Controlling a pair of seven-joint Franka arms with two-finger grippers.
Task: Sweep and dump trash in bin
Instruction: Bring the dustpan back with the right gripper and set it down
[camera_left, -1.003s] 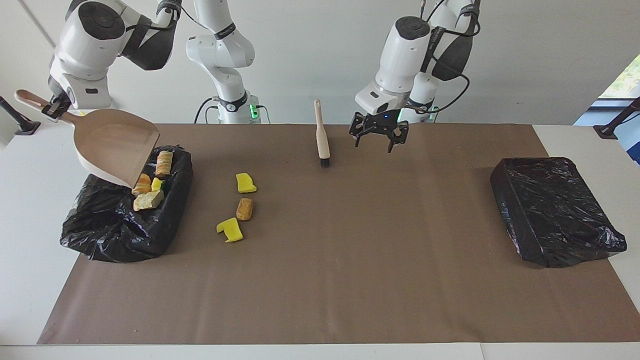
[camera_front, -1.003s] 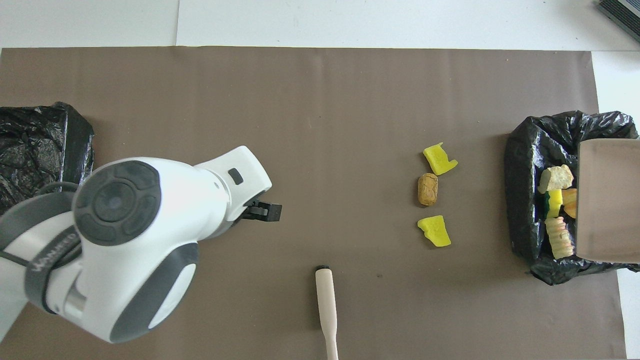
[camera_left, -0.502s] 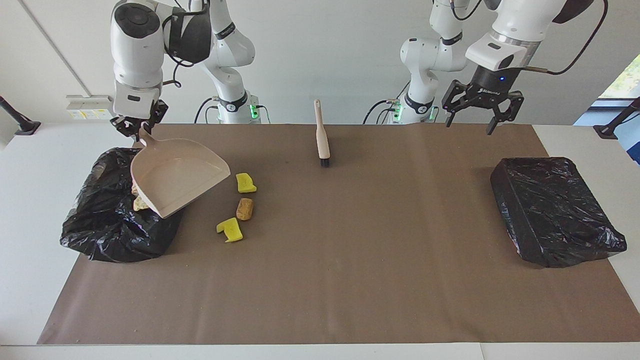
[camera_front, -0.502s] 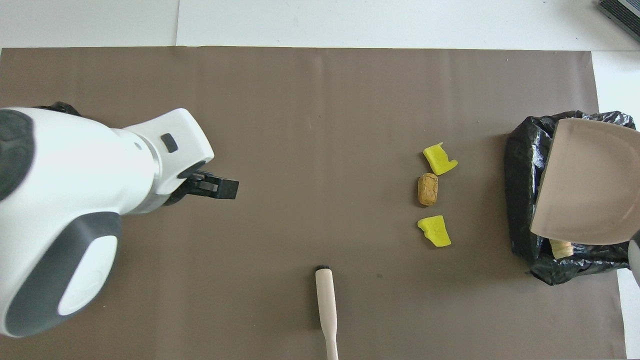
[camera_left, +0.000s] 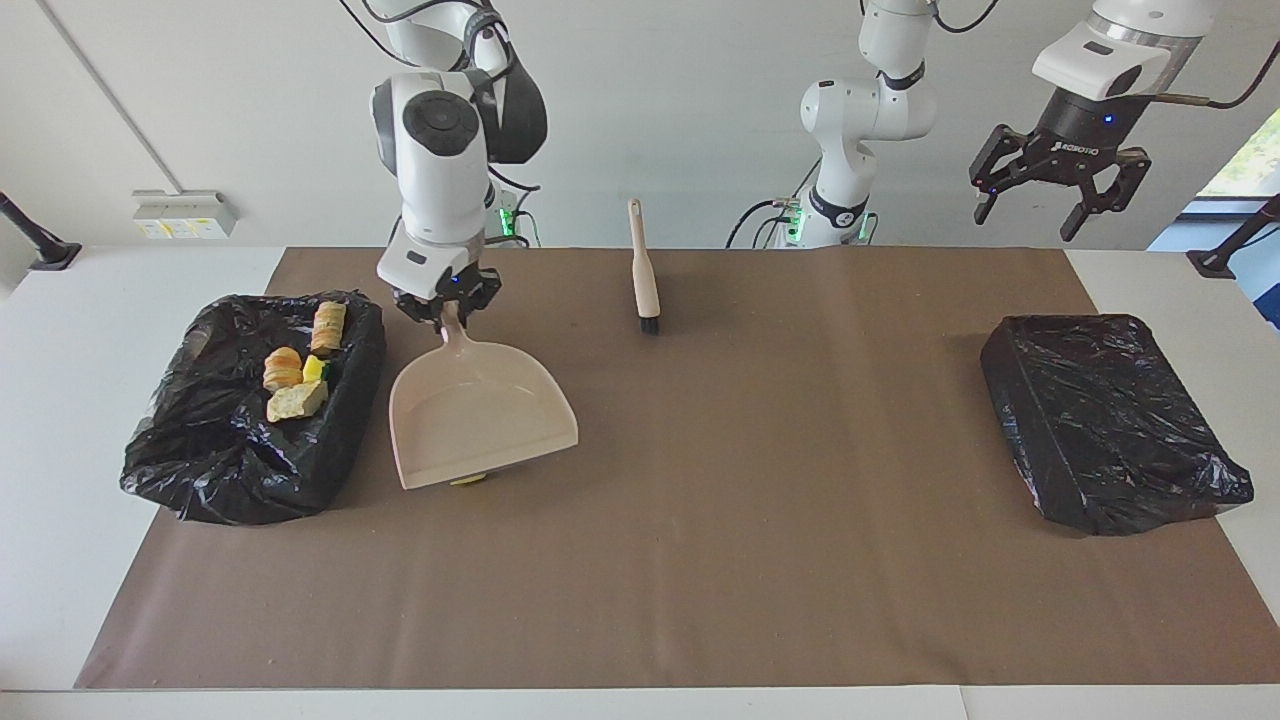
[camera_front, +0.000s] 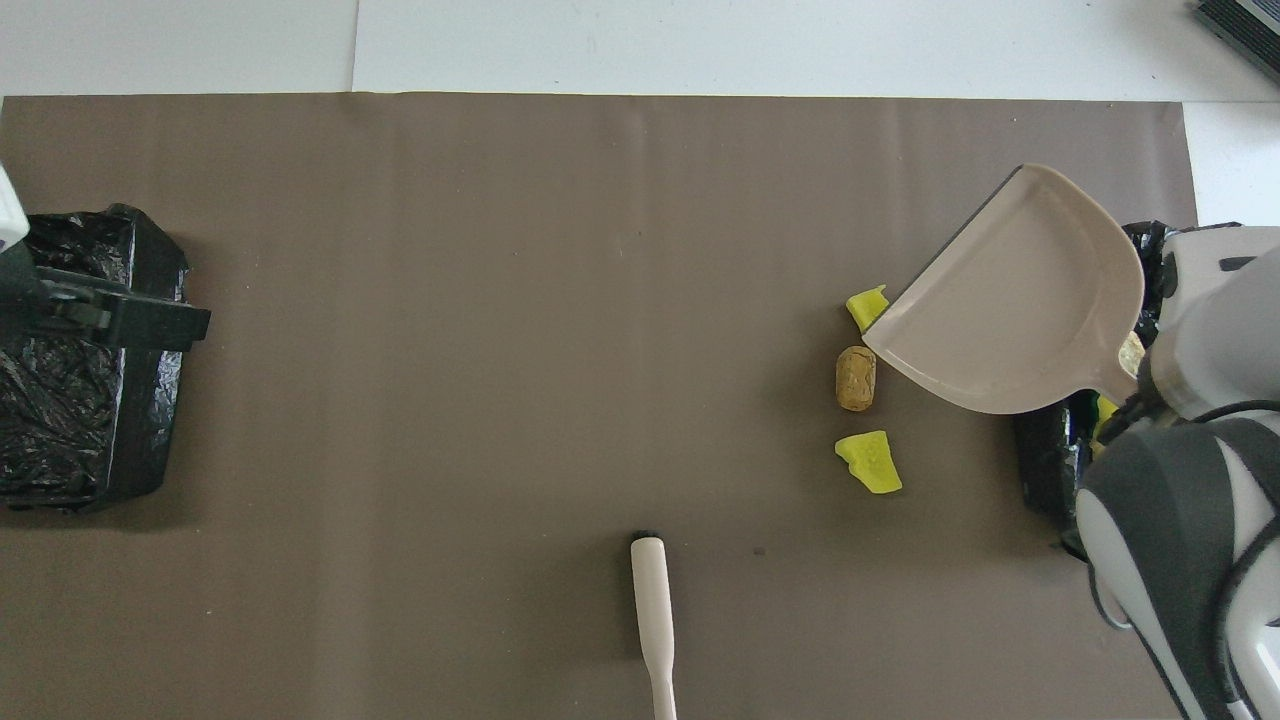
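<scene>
My right gripper (camera_left: 447, 318) is shut on the handle of the beige dustpan (camera_left: 480, 415). It holds the dustpan (camera_front: 1010, 300) well above the brown mat, beside the black-bagged bin (camera_left: 200, 450). Several trash chunks (camera_left: 296, 400) lie in that bin. Three loose chunks lie on the mat: a yellow one (camera_front: 866, 306) partly under the pan's lip, a brown one (camera_front: 855, 378) and another yellow one (camera_front: 870, 463). In the facing view the pan hides them except for a yellow sliver (camera_left: 468, 481). My left gripper (camera_left: 1060, 190) hangs open and empty, high over the left arm's end.
A beige hand brush (camera_left: 645, 270) lies on the mat near the robots, at the middle, bristles pointing away from them. A second black-bagged bin (camera_left: 1110, 420) sits at the left arm's end. The brown mat (camera_left: 700, 560) covers most of the white table.
The right arm swung the dustpan off the bin and out beside it, over the loose chunks. The left gripper rose and moved out to its own end of the table, staying open.
</scene>
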